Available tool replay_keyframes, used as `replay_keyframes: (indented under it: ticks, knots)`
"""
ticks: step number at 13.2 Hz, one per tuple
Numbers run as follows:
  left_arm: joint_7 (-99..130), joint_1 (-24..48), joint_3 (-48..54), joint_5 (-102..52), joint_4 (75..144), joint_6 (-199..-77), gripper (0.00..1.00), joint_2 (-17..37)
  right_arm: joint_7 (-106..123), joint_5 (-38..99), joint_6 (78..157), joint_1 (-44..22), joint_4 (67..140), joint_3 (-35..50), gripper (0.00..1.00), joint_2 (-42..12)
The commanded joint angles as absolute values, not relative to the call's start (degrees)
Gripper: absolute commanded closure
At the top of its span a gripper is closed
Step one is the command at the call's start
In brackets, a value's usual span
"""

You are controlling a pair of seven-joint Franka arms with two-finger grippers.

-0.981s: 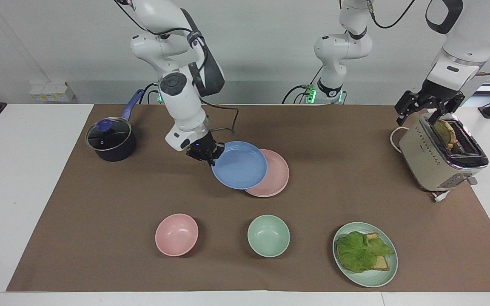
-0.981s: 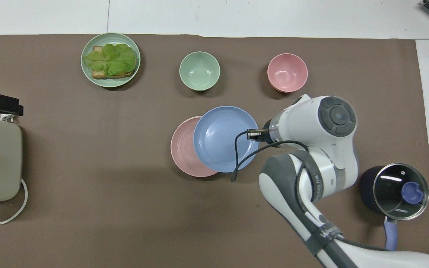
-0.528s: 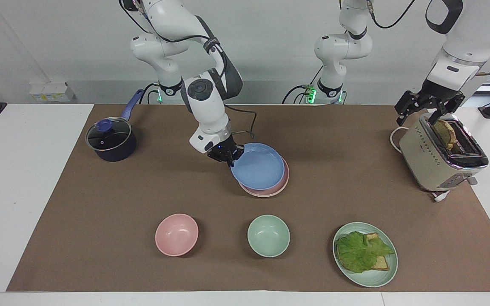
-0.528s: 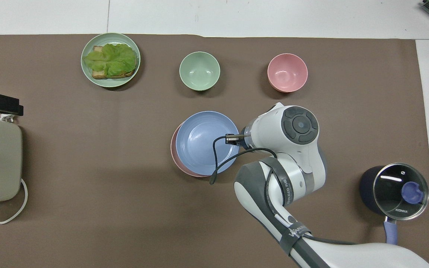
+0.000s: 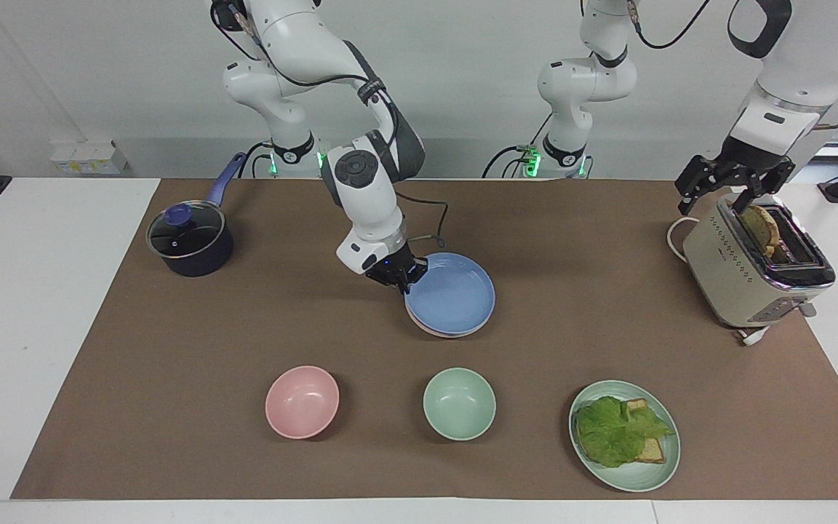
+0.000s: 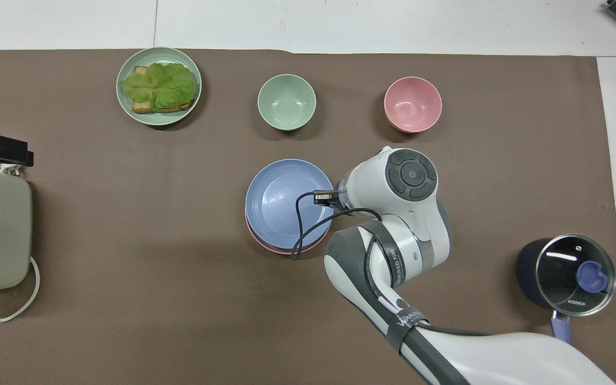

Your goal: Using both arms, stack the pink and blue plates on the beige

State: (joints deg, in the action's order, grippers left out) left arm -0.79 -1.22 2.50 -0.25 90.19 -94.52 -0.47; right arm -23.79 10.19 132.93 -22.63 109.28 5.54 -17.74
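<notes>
Facing view, right gripper (image 5: pixel 398 279): clamped on the rim of the blue plate (image 5: pixel 452 293), at the plate's edge toward the right arm's end of the table.
Facing view, stack: blue plate sits almost square on the pink plate (image 5: pixel 448 333); only a thin pink edge shows.
Facing view, left gripper (image 5: pixel 733 182): waits over the toaster (image 5: pixel 753 266), jaws spread wide.
Overhead view, beige plate: none visible; it may lie hidden beneath the 2.
Overhead view, risk: blue plate (image 6: pixel 289 203) overhangs slightly; releasing while tilted could let it slide or nudge the pink plate (image 6: pixel 278 247).

You've got two plates (image 5: pixel 455 298) stacked mid-table, two bowls (image 5: pixel 459 403) farther from the robots, the sandwich plate (image 5: pixel 633 477) beside those toward the left arm's end, toaster (image 5: pixel 746 273) there too, pot (image 5: pixel 190 240) at the right arm's end.
</notes>
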Motion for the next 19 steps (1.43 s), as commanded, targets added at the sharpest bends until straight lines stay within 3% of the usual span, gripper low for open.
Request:
replay_keyframes:
  ticks: [1, 2, 3, 4, 6, 7, 11, 19]
  knots:
    - [-0.7, -1.4, 2.6, 0.6, 90.3, -93.8, 0.0, -0.8, -24.5, 11.7, 133.9, -22.9, 108.5, 5.4, 1.0, -19.0]
    - [-0.7, -1.4, 2.6, 0.6, 90.4, -93.8, 0.0, -0.8, -24.5, 11.7, 133.9, -22.9, 108.5, 5.4, 1.0, -19.0]
    - [-0.7, -1.4, 2.6, 0.6, 90.4, -93.8, 0.0, -0.8, -24.5, 11.7, 133.9, -22.9, 108.5, 5.4, 0.79, -19.0]
    - [-0.7, -1.4, 2.6, 0.6, 90.4, -93.8, 0.0, -0.8, -24.5, 11.7, 133.9, -22.9, 108.5, 5.4, 0.38, -19.0]
    - [-0.7, -1.4, 2.6, 0.6, 90.3, -93.8, 0.0, -0.8, -24.7, 11.7, 133.9, -22.9, 108.5, 5.4, 0.05, -19.0]
    - [-0.7, -1.4, 2.6, 0.6, 90.4, -93.8, 0.0, -0.8, -25.0, 11.6, 133.9, -22.9, 108.3, 5.4, 0.0, -19.0]
    - [-0.7, -1.4, 2.6, 0.6, 90.3, -93.8, 0.0, -0.8, -26.3, 10.6, 132.8, -22.5, 108.5, 5.1, 0.0, -17.5]
    - [-0.7, -1.4, 2.6, 0.6, 90.4, -93.8, 0.0, -0.8, -23.8, 0.9, 120.0, -9.2, 111.4, 4.7, 0.0, -3.2]
